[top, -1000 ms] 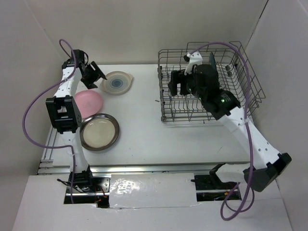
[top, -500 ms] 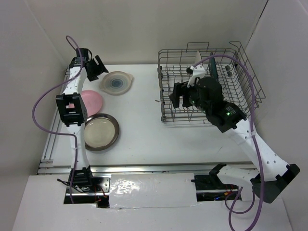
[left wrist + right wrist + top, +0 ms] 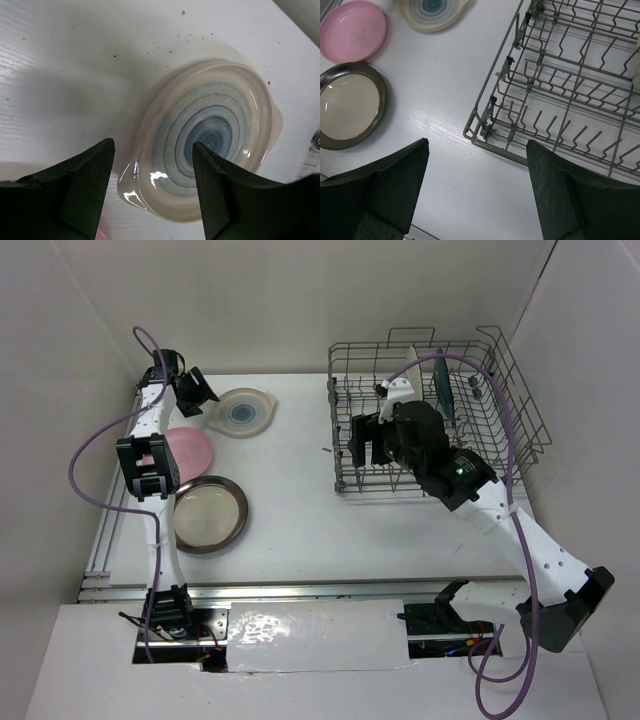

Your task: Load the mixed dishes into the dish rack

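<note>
The left fingers [image 3: 75, 192] are spread wide apart and hold nothing. They hang over the far left part of the desk [image 3: 290, 510], and between them the left wrist view shows the blue-centred plate [image 3: 210, 135] lying flat, its near rim glossy with a highlight. From above, this plate [image 3: 241, 412] sits just to the right of the left fingers [image 3: 197, 390]; whether they touch it cannot be told.

Two more plates lie flat on the desk, nearer the arm bases. The pink plate [image 3: 190, 452] is partly hidden by the left arm, and the brown-rimmed plate [image 3: 207, 514] is just beside it, closer to the near edge.

The right fingers [image 3: 380, 195] are also parted wide and empty. In the overhead view they [image 3: 362, 440] hover at the near-left corner of the dish rack [image 3: 522, 415], which stands on the right side of the desk, well apart from the three flat plates. The right wrist view looks down on that corner of the rack [image 3: 560, 100] with bare tines, and on the pink plate [image 3: 352, 30] and the brown-rimmed plate [image 3: 350, 105] further left.

Two plates stand on edge in the far part of the rack - a teal plate [image 3: 441, 390] and, left of it, a pale plate [image 3: 407, 362].
</note>
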Available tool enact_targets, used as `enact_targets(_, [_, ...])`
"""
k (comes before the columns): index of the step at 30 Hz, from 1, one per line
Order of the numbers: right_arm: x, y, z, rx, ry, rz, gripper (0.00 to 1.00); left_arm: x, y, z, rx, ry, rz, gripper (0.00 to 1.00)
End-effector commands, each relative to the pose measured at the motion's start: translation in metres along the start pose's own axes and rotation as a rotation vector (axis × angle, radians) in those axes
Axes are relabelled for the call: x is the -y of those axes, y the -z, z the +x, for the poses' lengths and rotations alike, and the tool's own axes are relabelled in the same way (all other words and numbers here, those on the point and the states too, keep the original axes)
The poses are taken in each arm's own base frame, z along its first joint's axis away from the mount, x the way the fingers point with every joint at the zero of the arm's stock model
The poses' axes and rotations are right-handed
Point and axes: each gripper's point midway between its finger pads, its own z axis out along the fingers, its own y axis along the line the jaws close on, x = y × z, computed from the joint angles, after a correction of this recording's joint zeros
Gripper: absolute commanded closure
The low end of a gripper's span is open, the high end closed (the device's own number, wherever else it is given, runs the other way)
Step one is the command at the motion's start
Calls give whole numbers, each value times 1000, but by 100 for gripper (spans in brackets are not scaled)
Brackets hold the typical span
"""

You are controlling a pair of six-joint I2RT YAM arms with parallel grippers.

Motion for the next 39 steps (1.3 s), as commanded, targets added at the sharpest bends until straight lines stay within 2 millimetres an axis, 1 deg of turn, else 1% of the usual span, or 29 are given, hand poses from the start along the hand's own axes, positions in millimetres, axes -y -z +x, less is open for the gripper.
enact_targets(1, [-6, 5, -22, 53, -8, -9, 15, 2, -3, 13, -50, -15, 31, 26])
enact_targets(3, [-8, 4, -23, 51, -9, -17, 15, 3, -2, 18, -67, -8, 35, 28])
enact_targets(4, [-9, 5, -26, 56, -9, -19, 15, 3, -4, 23, -81, -7, 37, 28])
enact_targets(8, [-12, 6, -28, 57, -11, -27, 15, 6, -8, 34, -111, 4, 40, 28])
enact_targets(9, [-12, 7, -29, 60, -13, -23, 15, 6, -10, 40, -125, 6, 37, 28])
enact_targets(11, [-12, 8, -29, 62, -17, -22, 15, 5, -11, 45, -141, 14, 32, 31])
enact_targets(12, [-11, 9, -29, 64, -17, -18, 15, 7, -10, 50, -152, 22, 27, 35])
enact_targets(13, [-11, 9, -29, 64, -17, -18, 15, 3, -9, 54, -161, 31, 3, 36])
enact_targets(14, [-9, 9, -29, 67, -19, -12, 15, 9, 0, 51, -153, 33, 10, 39])
enact_targets(15, [-7, 8, -28, 66, -18, 1, 14, 6, -2, 63, -176, 44, 4, 39])
enact_targets(16, [-7, 8, -28, 67, -18, 4, 14, 8, 2, 66, -180, 50, 5, 40])
enact_targets(17, [-5, 8, -29, 69, -22, 14, 14, 14, 10, 66, -172, 47, 15, 44])
enact_targets(18, [-5, 9, -31, 74, -22, 13, 14, 13, 12, 75, -189, 58, 6, 44])
enact_targets(21, [-9, 11, -33, 77, -22, -1, 14, 21, 18, 84, -194, 54, -11, 45])
enact_targets(24, [-8, 12, -30, 74, -20, 4, 14, 25, 21, 93, -214, 66, -24, 46])
enact_targets(26, [-8, 14, -28, 71, -21, 4, 14, 28, 22, 101, -230, 69, -24, 48])
enact_targets(28, [-8, 15, -28, 74, -21, 1, 14, 31, 23, 106, -236, 64, -25, 48])
enact_targets(29, [-8, 15, -26, 70, -20, 1, 14, 33, 21, 115, -251, 59, -29, 48])
enact_targets(30, [-7, 16, -26, 72, -21, 2, 14, 36, 22, 121, -258, 57, -34, 47])
enact_targets(31, [-7, 15, -24, 70, -23, 4, 14, 44, 24, 126, -261, 43, -25, 46])
enact_targets(32, [-6, 15, -24, 67, -21, 6, 14, 41, 22, 129, -263, 39, -29, 45])
enact_targets(33, [-6, 15, -24, 67, -21, 6, 14, 51, 21, 140, -273, 11, -25, 44])
enact_targets(34, [-7, 14, -21, 59, -17, 5, 14, 56, 21, 143, -272, -6, -27, 41])
enact_targets(35, [-6, 14, -21, 60, -15, 9, 14, 57, 22, 144, -273, -13, -35, 38])
enact_targets(36, [-6, 14, -21, 57, -14, 10, 14, 52, 24, 146, -281, -8, -63, 35])
enact_targets(37, [-6, 14, -20, 57, -14, 10, 14, 54, 27, 143, -275, -9, -64, 31])
enact_targets(39, [-5, 13, -19, 54, -10, 11, 14, 51, 30, 137, -259, -12, -74, 26])
